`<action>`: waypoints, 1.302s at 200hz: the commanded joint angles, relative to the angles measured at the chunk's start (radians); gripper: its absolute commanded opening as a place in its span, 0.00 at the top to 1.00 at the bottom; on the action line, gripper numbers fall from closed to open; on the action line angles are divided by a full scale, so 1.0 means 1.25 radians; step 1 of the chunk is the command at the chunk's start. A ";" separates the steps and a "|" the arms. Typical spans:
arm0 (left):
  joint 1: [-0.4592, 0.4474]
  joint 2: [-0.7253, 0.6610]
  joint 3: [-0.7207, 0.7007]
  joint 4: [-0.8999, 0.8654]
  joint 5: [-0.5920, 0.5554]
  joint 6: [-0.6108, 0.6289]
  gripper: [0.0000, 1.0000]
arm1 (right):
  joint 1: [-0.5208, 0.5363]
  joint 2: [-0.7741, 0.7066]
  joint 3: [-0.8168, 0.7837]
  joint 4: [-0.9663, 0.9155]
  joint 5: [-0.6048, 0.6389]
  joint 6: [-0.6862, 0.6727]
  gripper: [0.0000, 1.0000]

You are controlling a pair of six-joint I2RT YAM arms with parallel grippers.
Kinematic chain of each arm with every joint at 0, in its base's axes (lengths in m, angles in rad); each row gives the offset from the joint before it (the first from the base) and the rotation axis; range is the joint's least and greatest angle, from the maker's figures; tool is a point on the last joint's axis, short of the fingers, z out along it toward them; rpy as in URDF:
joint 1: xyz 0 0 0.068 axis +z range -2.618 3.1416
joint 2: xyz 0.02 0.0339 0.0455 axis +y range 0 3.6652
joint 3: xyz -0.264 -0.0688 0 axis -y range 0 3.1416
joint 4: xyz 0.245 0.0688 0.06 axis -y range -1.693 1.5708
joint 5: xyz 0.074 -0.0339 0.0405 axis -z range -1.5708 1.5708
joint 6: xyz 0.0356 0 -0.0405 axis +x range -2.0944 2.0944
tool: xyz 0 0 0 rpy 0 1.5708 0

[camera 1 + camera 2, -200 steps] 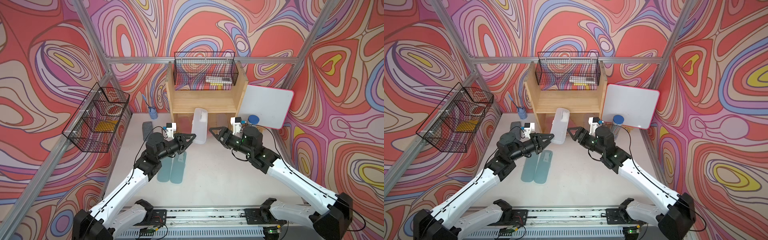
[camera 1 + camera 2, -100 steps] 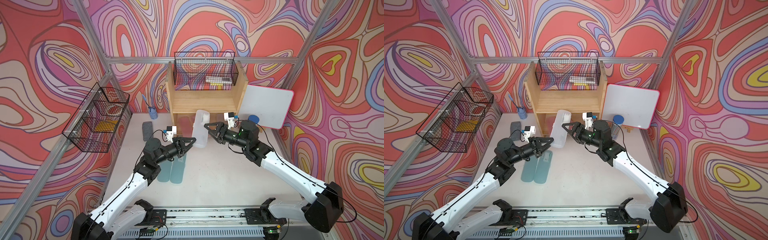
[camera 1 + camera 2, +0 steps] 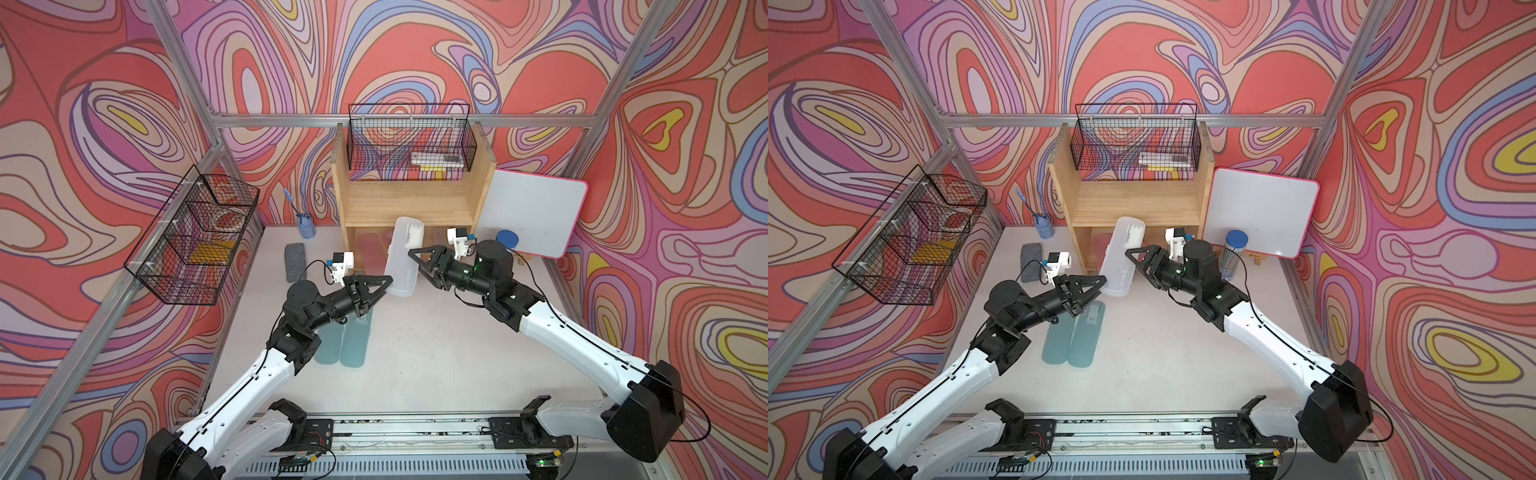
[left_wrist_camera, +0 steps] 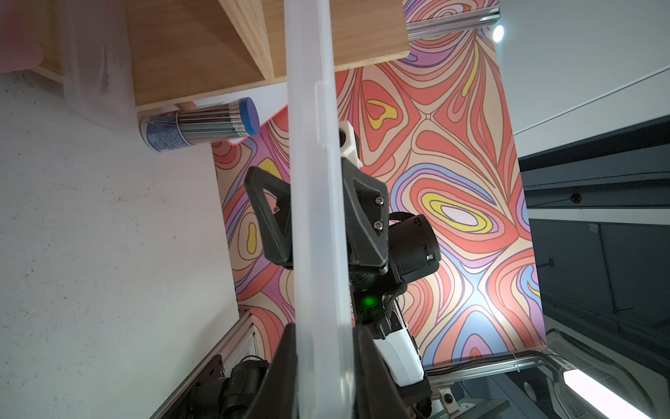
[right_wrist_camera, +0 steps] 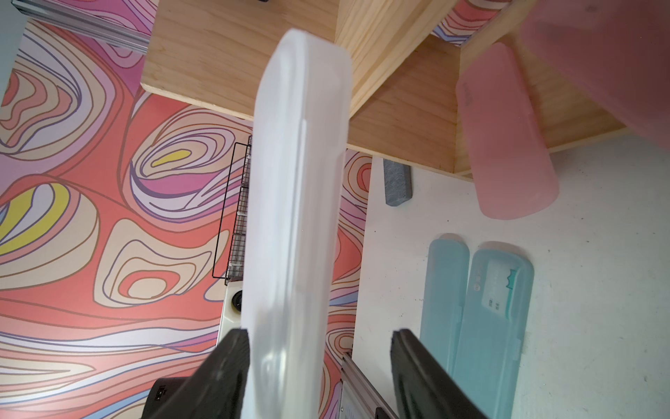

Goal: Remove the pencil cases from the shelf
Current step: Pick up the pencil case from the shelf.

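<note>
A frosted clear pencil case (image 3: 404, 249) (image 3: 1124, 253) stands tilted in front of the wooden shelf (image 3: 407, 203), lifted off the table. My left gripper (image 3: 387, 282) (image 4: 322, 362) is shut on its lower end. My right gripper (image 3: 412, 254) (image 5: 319, 362) straddles the same case (image 5: 297, 181), open: one finger (image 5: 224, 370) touches it, the other stands apart. Two teal cases (image 3: 345, 336) (image 5: 471, 308) lie side by side on the table. Pink cases (image 5: 507, 145) and another frosted case (image 4: 94, 72) lie in the shelf's lower tier.
A whiteboard (image 3: 536, 212) leans right of the shelf with a pencil cylinder (image 3: 508, 239) in front of it. A grey eraser (image 3: 294, 262) and a blue cup (image 3: 306, 226) sit left of the shelf. Wire baskets hang above the shelf (image 3: 409, 137) and on the left wall (image 3: 195, 237).
My right gripper has moved in to the frosted case and its jaws have narrowed round it. My left gripper has drawn the case's lower end slightly away from the shelf.
</note>
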 commanded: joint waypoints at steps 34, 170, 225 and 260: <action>-0.001 0.003 -0.005 0.096 0.035 -0.013 1.00 | 0.000 0.035 0.001 0.169 -0.064 0.047 0.59; 0.013 -0.079 0.038 -0.377 -0.108 0.130 0.06 | 0.001 0.012 -0.024 0.040 -0.056 -0.061 0.79; 0.020 -0.191 0.129 -0.852 -0.360 0.247 0.01 | 0.034 0.003 -0.120 -0.032 0.001 -0.142 0.79; 0.021 -0.241 0.133 -0.918 -0.433 0.251 0.01 | 0.095 0.035 -0.195 0.034 0.062 -0.142 0.79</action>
